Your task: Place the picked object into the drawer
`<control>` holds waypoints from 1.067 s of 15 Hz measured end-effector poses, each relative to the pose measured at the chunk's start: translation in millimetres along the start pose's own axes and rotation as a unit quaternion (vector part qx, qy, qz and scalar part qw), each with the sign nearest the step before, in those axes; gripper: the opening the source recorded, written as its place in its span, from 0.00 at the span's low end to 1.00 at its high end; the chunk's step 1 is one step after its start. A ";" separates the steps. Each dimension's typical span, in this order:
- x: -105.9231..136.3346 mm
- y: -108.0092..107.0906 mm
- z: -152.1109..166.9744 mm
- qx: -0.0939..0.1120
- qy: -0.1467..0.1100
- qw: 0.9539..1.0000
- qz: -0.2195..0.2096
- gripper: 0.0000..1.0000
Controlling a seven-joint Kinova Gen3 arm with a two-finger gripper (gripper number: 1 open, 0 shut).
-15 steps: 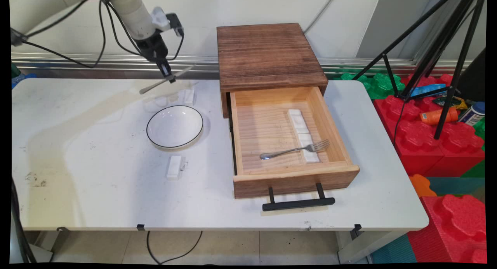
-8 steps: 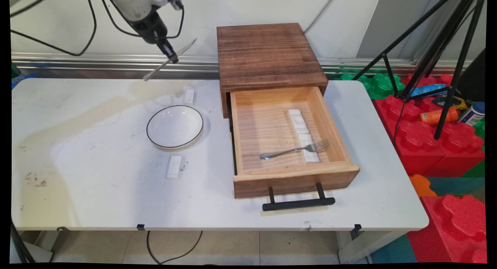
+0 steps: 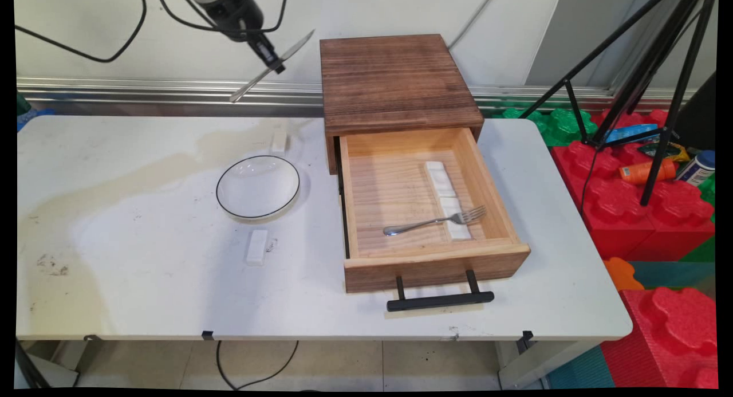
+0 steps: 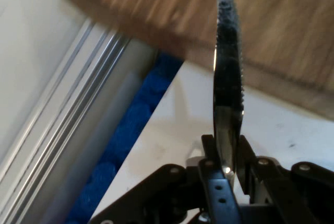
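High above the desk's [image 3: 143, 271] far edge, left of the wooden drawer box [image 3: 395, 82]: black tool [image 3: 274, 62] clamped tight on a table knife [image 3: 269, 70], gripped near mid-length. Knife tilted, one end up toward the box's top, the other down to the left, well clear of the desk. In the hand view, serrated blade [image 4: 228, 78] seen flat-on, rising straight from between the two fingers [image 4: 211, 179], with the box's brown top behind it and the desk's white corner below.

On the desk beneath and a little nearer the camera: white bowl [image 3: 257, 187] with a thin black rim, standing apart from the box. Small white block [image 3: 279, 140] just beyond the bowl, another white block [image 3: 256, 246] on its near side.

Right of the bowl: drawer [image 3: 426, 213] pulled fully out of the box, black handle [image 3: 440, 298] facing the camera. Inside, a fork [image 3: 435, 220] lying across the bottom, tines resting on a strip of white blocks [image 3: 446, 199] along the drawer's right part.

Beyond the desk's right end: tripod legs [image 3: 658, 99], red and green foam blocks [image 3: 630, 213], a few bottles [image 3: 647, 171].
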 end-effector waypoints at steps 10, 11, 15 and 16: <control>53.1 88.7 -54.6 -0.040 0.050 0.993 0.103 0.00; 57.1 94.7 -56.3 -0.043 0.052 0.992 0.110 0.00; 83.0 129.3 -56.5 -0.065 0.064 0.985 0.146 0.00; 86.7 134.1 -55.0 -0.069 0.065 0.984 0.151 0.00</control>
